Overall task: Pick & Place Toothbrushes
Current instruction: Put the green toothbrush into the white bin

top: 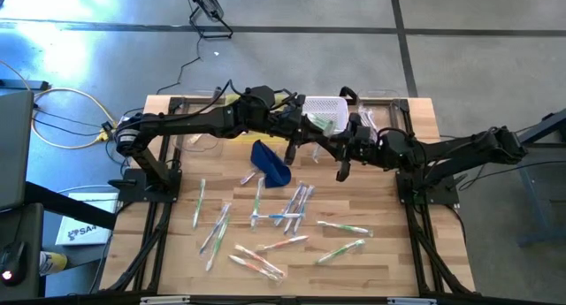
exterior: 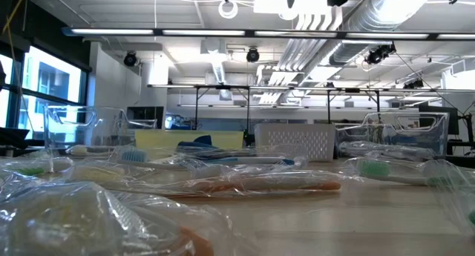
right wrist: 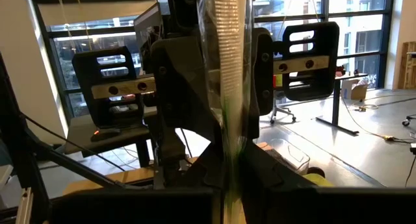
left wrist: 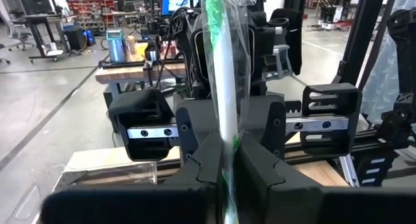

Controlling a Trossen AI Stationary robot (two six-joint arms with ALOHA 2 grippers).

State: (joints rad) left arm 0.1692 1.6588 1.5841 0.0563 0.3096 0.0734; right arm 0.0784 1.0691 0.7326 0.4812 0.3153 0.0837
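One toothbrush, white with green accents in a clear wrapper, is held high over the table's far middle between my two grippers. My left gripper comes at it from the left and my right gripper from the right, and both are shut on it. Several more wrapped toothbrushes lie flat and scattered on the wooden table. They fill the foreground of the low view. A dark blue pouch lies below my left arm. My left gripper pinches the wrapped toothbrush's shaft between its two fingers. The fingers reach level from the table's left and lie across the shaft. The toothbrush stands upright above them, clear of the table. My right gripper pinches the same toothbrush's shaft between its two fingers. These fingers come nearly level from the table's right, also across the shaft. The toothbrush rises upright above them inside its clear wrapper.
A white perforated basket stands at the far edge behind the grippers and also shows in the low view. Clear plastic containers stand at the far left and far right. The table's black frame borders both sides.
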